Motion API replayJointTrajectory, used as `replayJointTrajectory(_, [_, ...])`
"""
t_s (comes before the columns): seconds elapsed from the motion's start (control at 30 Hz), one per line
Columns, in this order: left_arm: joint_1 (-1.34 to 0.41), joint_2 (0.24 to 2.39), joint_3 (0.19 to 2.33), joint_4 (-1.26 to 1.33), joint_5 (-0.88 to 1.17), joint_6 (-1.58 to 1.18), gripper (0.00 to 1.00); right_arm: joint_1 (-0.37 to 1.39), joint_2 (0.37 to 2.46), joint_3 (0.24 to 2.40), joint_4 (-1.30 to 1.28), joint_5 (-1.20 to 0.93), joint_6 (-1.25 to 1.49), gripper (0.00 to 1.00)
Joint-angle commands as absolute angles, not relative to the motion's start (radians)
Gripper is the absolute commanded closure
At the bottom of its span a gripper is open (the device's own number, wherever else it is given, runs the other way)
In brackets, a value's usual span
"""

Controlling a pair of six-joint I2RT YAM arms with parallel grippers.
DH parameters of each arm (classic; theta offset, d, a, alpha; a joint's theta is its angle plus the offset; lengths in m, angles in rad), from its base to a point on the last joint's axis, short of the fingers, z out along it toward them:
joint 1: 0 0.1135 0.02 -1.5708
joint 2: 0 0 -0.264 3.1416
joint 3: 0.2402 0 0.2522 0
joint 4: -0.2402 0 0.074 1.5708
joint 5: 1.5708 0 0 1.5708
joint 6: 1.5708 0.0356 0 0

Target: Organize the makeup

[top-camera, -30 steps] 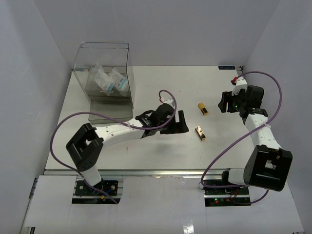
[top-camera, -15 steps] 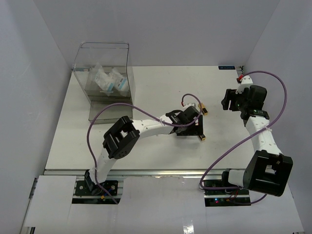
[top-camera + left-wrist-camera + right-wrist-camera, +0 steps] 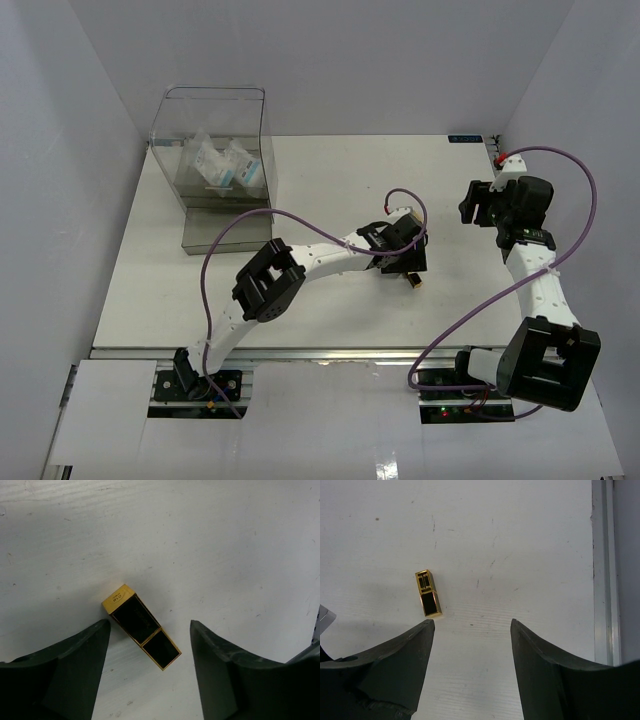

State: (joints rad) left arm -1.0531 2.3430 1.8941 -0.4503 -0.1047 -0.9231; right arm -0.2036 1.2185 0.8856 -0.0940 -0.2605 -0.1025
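A gold-and-black tube [image 3: 141, 626] lies flat on the white table between the open fingers of my left gripper [image 3: 149, 623], touching neither finger. In the top view the left gripper [image 3: 405, 260] hovers over the table's middle right, and a gold tube [image 3: 413, 282] peeks out at its near edge. My right gripper [image 3: 478, 205] is open and empty at the right. Its wrist view shows a gold tube [image 3: 428, 594] on the table ahead and left of the right gripper [image 3: 471, 621]. Clear packets with white-and-blue labels [image 3: 222, 165] stand inside the clear box.
The large clear plastic box [image 3: 255, 125] stands at the back left of the table. The left arm's purple cable [image 3: 300, 220] loops across the middle. A metal rail [image 3: 602, 570] marks the table's front edge. Grey walls close in both sides.
My left arm has reached right from the table's middle, and its open gripper now sits over the gold tubes. My right gripper has shifted slightly right and back.
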Motion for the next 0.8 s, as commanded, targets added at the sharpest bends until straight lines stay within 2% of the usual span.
replayJointTrajectory(0.0, [-1.058, 2.38, 1.924, -0.498, -0.113, -0.931, 0.29, -0.218, 1.187, 0.882, -0.049, -0.283, -0.086, 0.31])
replayJointTrajectory(0.33, [-1.058, 2.419, 1.92, -0.565, -0.129, -0.874, 0.55, -0.255, 1.156, 0.87, -0.043, -0.33, -0.064, 0.31])
replayJointTrajectory(0.47, [-1.058, 2.396, 1.869, -0.567, -0.119, -0.829, 0.61, -0.261, 1.151, 0.865, -0.04, -0.347, -0.06, 0.31])
replayJointTrajectory(0.63, [-1.058, 2.309, 1.742, -0.558, -0.167, -0.781, 0.62, -0.264, 1.153, 0.86, -0.041, -0.389, -0.071, 0.32])
replayJointTrajectory(0.77, [-1.058, 2.182, 1.628, -0.534, -0.22, -0.738, 0.73, -0.265, 1.154, 0.859, -0.049, -0.443, -0.095, 0.32])
